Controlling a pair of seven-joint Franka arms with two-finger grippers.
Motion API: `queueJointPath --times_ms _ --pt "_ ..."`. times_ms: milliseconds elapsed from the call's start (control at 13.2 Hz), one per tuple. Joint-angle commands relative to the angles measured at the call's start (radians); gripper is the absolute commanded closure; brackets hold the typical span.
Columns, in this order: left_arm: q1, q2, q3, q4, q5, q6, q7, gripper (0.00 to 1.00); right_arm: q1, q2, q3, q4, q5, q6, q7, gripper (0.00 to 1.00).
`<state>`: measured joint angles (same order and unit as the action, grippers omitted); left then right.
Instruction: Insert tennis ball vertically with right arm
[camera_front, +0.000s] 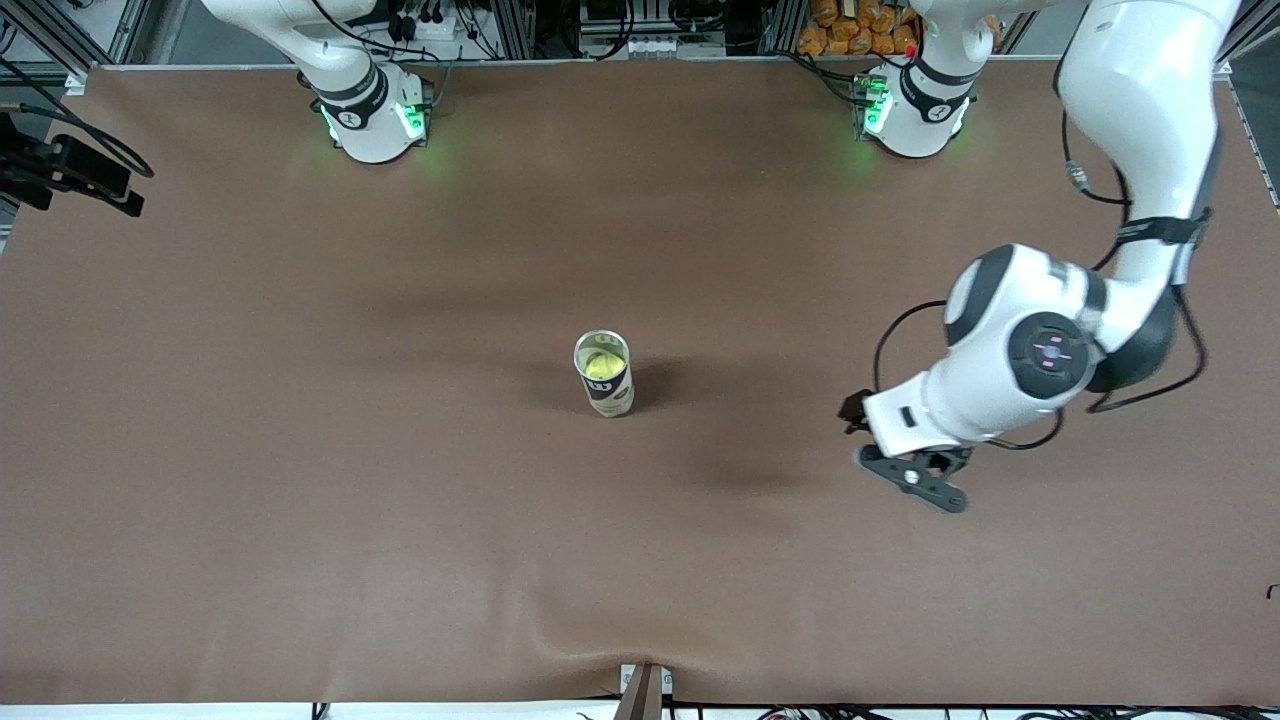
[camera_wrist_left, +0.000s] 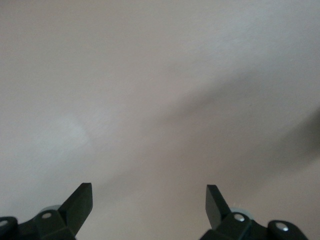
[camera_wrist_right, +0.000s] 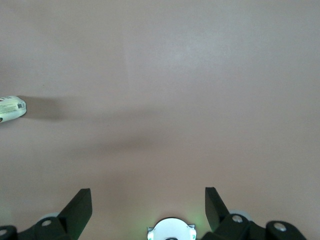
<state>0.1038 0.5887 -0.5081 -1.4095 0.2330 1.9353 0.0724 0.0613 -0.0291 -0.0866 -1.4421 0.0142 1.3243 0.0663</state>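
yellow tennis ball (camera_front: 603, 364) sits inside upright clear cylindrical can (camera_front: 606, 385), well apart from both grippers. left gripper (camera_front: 912, 478) hovers over brown table (camera_front: 300, 450), fingers apart, empty. right gripper (camera_wrist_right: 148, 205), fingers apart, empty, over the table near its arm's base.

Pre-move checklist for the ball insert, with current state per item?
1. Can upright, mouth up: ok.
2. Ball inside the can: ok, already in.
3. Right gripper open and empty: ok.
4. Left gripper open and empty, over the table toward the left arm's end, away from the can: ok.
5. Right gripper's height over the table: high.
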Motion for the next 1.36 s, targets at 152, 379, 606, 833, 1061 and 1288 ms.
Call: queueJointPath --times_ms 152,379,606,833,1061,1288 --pt "0.07 -0.125 -0.01 0.03 -0.066 -0.14 -0.048 0.0 -0.017 -0.002 0.005 0.008 0.015 0.004 -0.025 0.0" --pt "0.085 -0.22 -0.004 0.03 -0.058 -0.203 -0.049 0.0 -0.014 -0.002 0.005 0.008 0.015 -0.002 -0.025 0.0" --pt "0.148 -0.288 -0.013 0.029 -0.069 -0.237 -0.046 0.0 -0.015 -0.002 0.005 0.012 0.015 -0.002 -0.023 0.0" --pt "0.079 -0.383 0.089 0.02 -0.113 -0.346 -0.039 0.0 -0.011 -0.002 0.005 0.011 0.015 0.004 -0.028 0.0" --pt "-0.039 -0.51 0.258 -0.067 -0.161 -0.386 -0.026 0.0 -0.008 -0.002 0.005 0.011 0.015 0.006 -0.028 0.0" --pt "-0.139 -0.622 0.401 -0.184 -0.221 -0.377 -0.022 0.0 -0.006 -0.002 0.005 0.009 0.015 0.001 -0.028 0.0"
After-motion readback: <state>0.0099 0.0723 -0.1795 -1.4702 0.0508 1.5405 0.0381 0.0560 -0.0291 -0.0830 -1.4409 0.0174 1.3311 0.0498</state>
